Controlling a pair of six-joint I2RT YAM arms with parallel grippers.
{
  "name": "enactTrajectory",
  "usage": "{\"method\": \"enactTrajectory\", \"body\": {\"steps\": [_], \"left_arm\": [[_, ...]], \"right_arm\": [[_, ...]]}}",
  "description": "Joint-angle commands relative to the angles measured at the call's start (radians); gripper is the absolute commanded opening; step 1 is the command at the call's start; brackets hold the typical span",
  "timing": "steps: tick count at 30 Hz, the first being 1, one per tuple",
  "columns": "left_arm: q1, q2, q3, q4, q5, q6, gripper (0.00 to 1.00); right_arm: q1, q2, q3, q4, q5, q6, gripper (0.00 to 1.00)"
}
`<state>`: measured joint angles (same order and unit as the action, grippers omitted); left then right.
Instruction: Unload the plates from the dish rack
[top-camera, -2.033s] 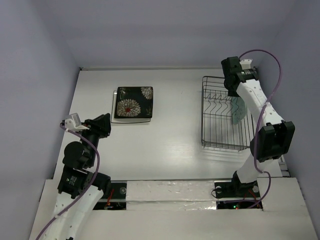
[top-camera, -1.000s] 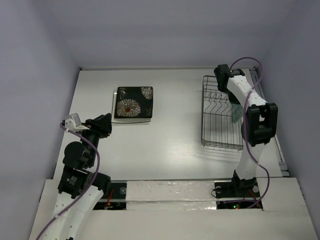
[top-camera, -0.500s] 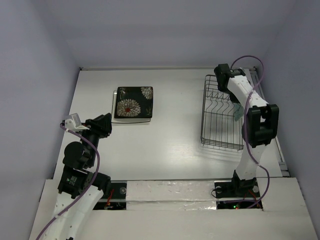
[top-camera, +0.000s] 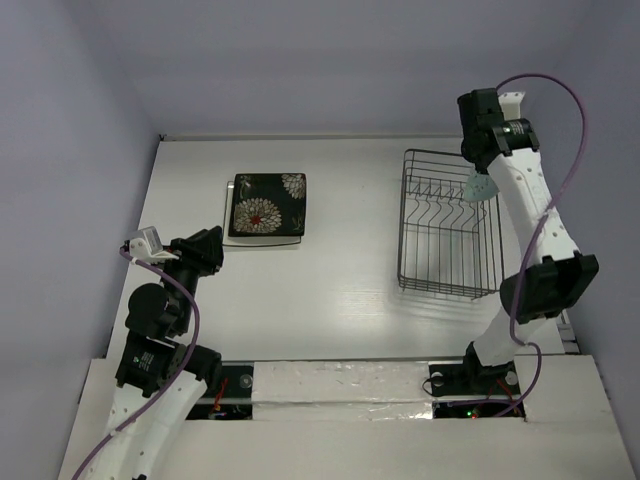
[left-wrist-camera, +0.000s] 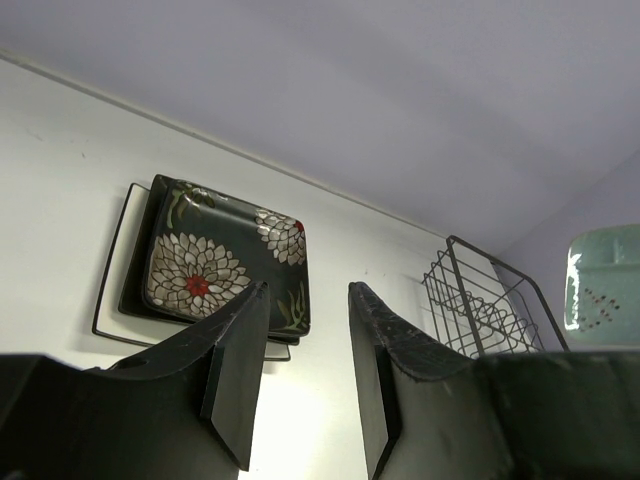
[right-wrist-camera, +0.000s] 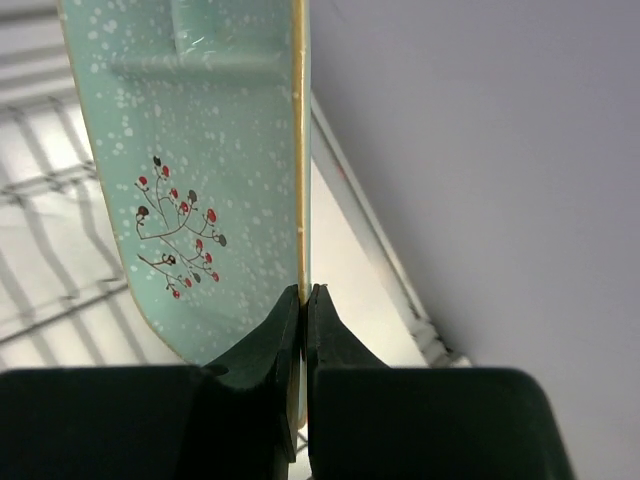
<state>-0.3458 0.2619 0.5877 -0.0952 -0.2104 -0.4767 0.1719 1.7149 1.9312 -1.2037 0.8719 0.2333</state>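
My right gripper (right-wrist-camera: 304, 292) is shut on the rim of the pale mint-green plate (right-wrist-camera: 190, 150), which is speckled white with a small red-berry sprig. It holds the plate on edge above the far right corner of the grey wire dish rack (top-camera: 445, 225). From above, the plate (top-camera: 480, 186) hangs under the right gripper (top-camera: 476, 170). A black plate with white-red flowers (top-camera: 267, 205) tops a stack at the back left, over a white plate (left-wrist-camera: 110, 285). My left gripper (left-wrist-camera: 305, 290) is open and empty, raised well above the table at the left (top-camera: 210, 245), well short of that stack.
The rack (left-wrist-camera: 480, 310) stands on the right half of the white table, close to the right wall and a raised strip along the table edge (right-wrist-camera: 400, 290). Lavender walls close in the back and both sides.
The right arm has lifted the mint-green plate up and out of the rack toward the far right. The rack has shifted slightly. The left arm has not moved.
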Motion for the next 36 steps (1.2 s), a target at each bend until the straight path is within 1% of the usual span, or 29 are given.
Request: {"method": "enactTrajectory", "body": {"steps": [1, 3, 5, 6, 8, 9, 10, 11, 12, 13, 15, 16, 17, 18, 19, 20, 23, 24, 25, 29, 32, 36], "left_arm": [[-0.004, -0.004, -0.009, 0.052, 0.003, 0.009, 0.34], [-0.004, -0.001, -0.008, 0.052, 0.003, 0.009, 0.34], [-0.004, 0.000, -0.006, 0.051, 0.003, 0.007, 0.34], [-0.004, 0.002, -0.008, 0.051, 0.003, 0.007, 0.34], [-0.004, 0.003, -0.008, 0.051, 0.003, 0.009, 0.34], [-0.004, 0.003, -0.008, 0.051, 0.003, 0.007, 0.34], [-0.004, 0.007, -0.008, 0.051, 0.003, 0.009, 0.34], [-0.004, 0.007, -0.008, 0.049, 0.003, 0.009, 0.34], [-0.004, 0.005, -0.008, 0.049, 0.003, 0.009, 0.34], [-0.004, 0.008, -0.008, 0.049, 0.003, 0.009, 0.34], [-0.004, 0.008, -0.008, 0.048, 0.003, 0.007, 0.34], [-0.004, 0.010, -0.006, 0.048, 0.003, 0.007, 0.34], [-0.004, 0.008, -0.005, 0.046, 0.003, 0.007, 0.34], [-0.004, 0.008, -0.006, 0.046, 0.003, 0.009, 0.34], [-0.004, 0.007, -0.005, 0.046, 0.003, 0.007, 0.35], [-0.004, 0.008, -0.006, 0.046, 0.003, 0.009, 0.35], [-0.004, 0.005, -0.006, 0.045, 0.003, 0.010, 0.35], [-0.004, 0.005, -0.006, 0.045, 0.003, 0.010, 0.35], [-0.004, 0.005, -0.006, 0.045, 0.003, 0.010, 0.35], [-0.004, 0.007, -0.006, 0.043, 0.003, 0.010, 0.35], [-0.004, 0.008, -0.005, 0.045, 0.003, 0.010, 0.36], [-0.004, 0.008, -0.006, 0.043, 0.003, 0.009, 0.36]], "right_arm": [[0.012, -0.107, 0.092, 0.101, -0.037, 0.029, 0.00], [0.021, -0.159, 0.089, 0.125, -0.140, 0.038, 0.00], [0.069, -0.226, 0.055, 0.188, -0.215, 0.052, 0.00], [0.090, -0.250, -0.001, 0.217, -0.278, 0.060, 0.00], [0.148, -0.300, -0.073, 0.311, -0.339, 0.095, 0.00], [0.225, -0.346, -0.113, 0.344, -0.384, 0.110, 0.00], [0.266, -0.363, -0.189, 0.402, -0.410, 0.126, 0.00], [0.309, -0.382, -0.227, 0.433, -0.441, 0.165, 0.00], [0.393, -0.418, -0.269, 0.470, -0.488, 0.185, 0.00], [0.434, -0.434, -0.360, 0.553, -0.510, 0.207, 0.00], [0.501, -0.468, -0.440, 0.617, -0.542, 0.267, 0.00], [0.559, -0.475, -0.481, 0.682, -0.551, 0.285, 0.00], [0.584, -0.482, -0.559, 0.714, -0.568, 0.306, 0.00], [0.609, -0.483, -0.596, 0.745, -0.591, 0.316, 0.00], [0.668, -0.482, -0.630, 0.795, -0.593, 0.328, 0.00], [0.698, -0.474, -0.685, 0.814, -0.594, 0.346, 0.00], [0.797, -0.437, -0.742, 0.862, -0.570, 0.402, 0.00], [0.813, -0.430, -0.782, 0.877, -0.562, 0.417, 0.00], [0.822, -0.423, -0.804, 0.913, -0.568, 0.432, 0.00], [0.831, -0.394, -0.917, 0.974, -0.554, 0.510, 0.00], [0.831, -0.376, -0.977, 0.984, -0.505, 0.567, 0.00], [0.831, -0.374, -1.043, 0.971, -0.384, 0.638, 0.00]]}}
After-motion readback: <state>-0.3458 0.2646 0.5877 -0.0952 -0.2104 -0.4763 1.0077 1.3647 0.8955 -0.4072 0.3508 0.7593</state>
